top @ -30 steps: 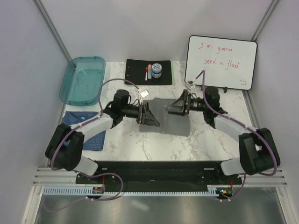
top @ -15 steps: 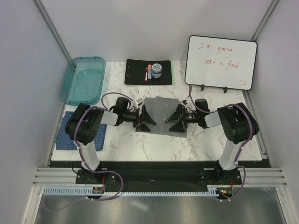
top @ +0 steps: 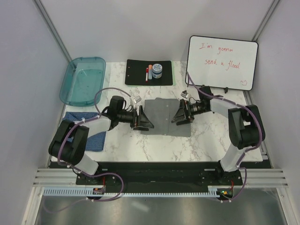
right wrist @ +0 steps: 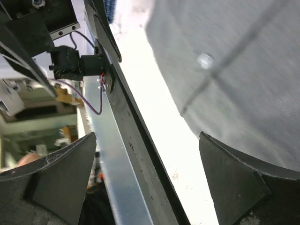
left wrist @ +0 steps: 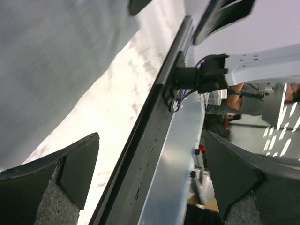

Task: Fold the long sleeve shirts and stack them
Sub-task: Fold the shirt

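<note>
The left gripper [top: 147, 119] is spread wide at 9 o'clock of the grey shirt [top: 165, 115], and the right gripper [top: 178, 113] at 3 o'clock. Nothing is held.

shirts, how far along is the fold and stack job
Done: the grey shirt lies as a folded rectangle in the middle, and the blue shirt looks folded at the left edge, partly hidden. In hand: nothing; the left gripper and right gripper stand open at the grey shirt's two sides. Left: stacking, since the shirts lie apart.
</note>
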Tool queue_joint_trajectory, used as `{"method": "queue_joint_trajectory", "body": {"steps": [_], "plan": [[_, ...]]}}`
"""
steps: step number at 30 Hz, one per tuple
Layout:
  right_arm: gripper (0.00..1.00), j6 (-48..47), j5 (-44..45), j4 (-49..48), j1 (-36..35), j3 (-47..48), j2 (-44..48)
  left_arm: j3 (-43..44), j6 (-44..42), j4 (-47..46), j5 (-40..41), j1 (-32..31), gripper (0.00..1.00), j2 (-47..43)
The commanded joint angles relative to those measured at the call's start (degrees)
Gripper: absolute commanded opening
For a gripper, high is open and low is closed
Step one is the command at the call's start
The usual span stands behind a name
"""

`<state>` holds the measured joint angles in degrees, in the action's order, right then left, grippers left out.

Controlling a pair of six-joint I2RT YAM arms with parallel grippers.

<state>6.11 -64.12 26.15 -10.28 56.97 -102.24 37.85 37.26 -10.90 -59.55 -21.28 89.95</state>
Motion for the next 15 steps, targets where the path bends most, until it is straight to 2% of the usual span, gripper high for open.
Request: {"method": "queue_joint_trajectory", "body": {"steps": [1, 2, 4, 5, 7, 9, 11, 12, 14, 15], "plan": [[0.98, -3.42, -2.42, 4.38, -2.54, 5.61, 4.5, 8.8, -4.47, -0.17, 1.0, -4.46, 0.99, -0.94], [0.98, -0.51, -2.15, -2.7, -3.16, 4.82, 4.33, 9.78, -4.04, -1.31, 1.54, -4.82, 0.99, 0.82], [0.98, 9.59, -1.45, -10.64, -4.74, 3.77, 2.93, 13.02, -1.23, -5.26, 3.73, -4.83, 0.99, 7.3], [0.98, 17.72, -1.1, -20.51, -5.27, 2.2, 1.44, 14.26, 0.26, -6.06, 4.52, -4.65, 0.99, 9.69], [0.98, 22.61, -0.05, -31.36, -6.24, 0.96, -0.76, 15.85, 2.2, -10.09, 6.81, -3.86, 0.99, 15.04], [0.98, 20.11, 0.31, -31.08, -6.07, 2.0, -6.2, 16.12, 3.52, -10.98, 8.91, -2.38, 0.99, 17.88], [0.98, 15.19, 1.01, -24.77, -5.71, 4.63, -11.92, 15.77, 3.7, -10.47, 9.27, -1.49, 0.99, 21.75], [0.98, 8.72, 1.62, -18.83, -5.71, 5.42, -13.41, 14.11, 4.14, -10.29, 9.97, -0.79, 0.99, 22.54], [0.98, 3.67, 2.5, -14.48, -5.8, 7.1, -17.02, 11.74, 4.75, -10.11, 9.89, -0.78, 0.99, 22.73], [0.98, -1.92, 2.59, -12.11, -5.97, 7.45, -18.08, 8.33, 5.37, -10.11, 9.54, -1.13, 0.99, 22.2]]}}
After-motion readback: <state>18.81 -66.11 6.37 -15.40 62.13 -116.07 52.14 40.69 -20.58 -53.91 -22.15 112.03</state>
